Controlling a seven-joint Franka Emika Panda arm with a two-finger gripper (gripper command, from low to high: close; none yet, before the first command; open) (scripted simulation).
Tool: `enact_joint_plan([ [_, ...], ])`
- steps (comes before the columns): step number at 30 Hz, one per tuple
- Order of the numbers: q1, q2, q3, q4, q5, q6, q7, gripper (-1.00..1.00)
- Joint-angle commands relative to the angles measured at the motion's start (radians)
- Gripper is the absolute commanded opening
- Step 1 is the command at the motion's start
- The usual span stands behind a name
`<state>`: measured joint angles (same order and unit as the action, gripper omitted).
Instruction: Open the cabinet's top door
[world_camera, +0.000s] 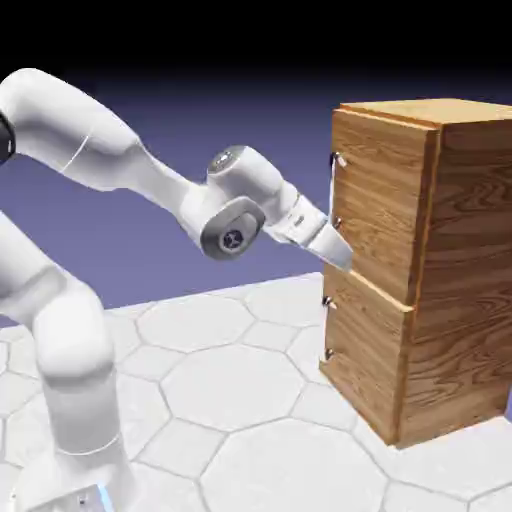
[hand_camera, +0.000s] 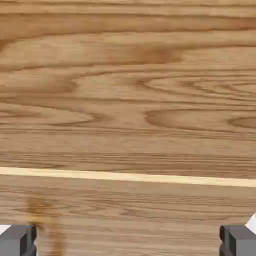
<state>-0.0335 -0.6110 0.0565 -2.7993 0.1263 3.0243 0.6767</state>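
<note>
The cabinet stands on the hexagon-patterned table at the exterior view's right, its top door closed flush above the lower panel. The white arm slopes downward toward it. The gripper, jaws spread wide and empty, sits close against the top door's lower edge, below its handle.

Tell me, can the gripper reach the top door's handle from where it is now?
Probably yes: the open gripper is at the top door, below its handle, and nothing stands between them.
</note>
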Motion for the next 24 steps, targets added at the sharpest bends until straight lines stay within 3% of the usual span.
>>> enact_joint_plan([
  [1, -0.017, -0.015, 0.021, 0.004, 0.044, -0.005, -0.022, 1.00],
  [24, -0.402, -0.365, 0.501, 0.096, 1.044, -0.113, -0.521, 1.00],
])
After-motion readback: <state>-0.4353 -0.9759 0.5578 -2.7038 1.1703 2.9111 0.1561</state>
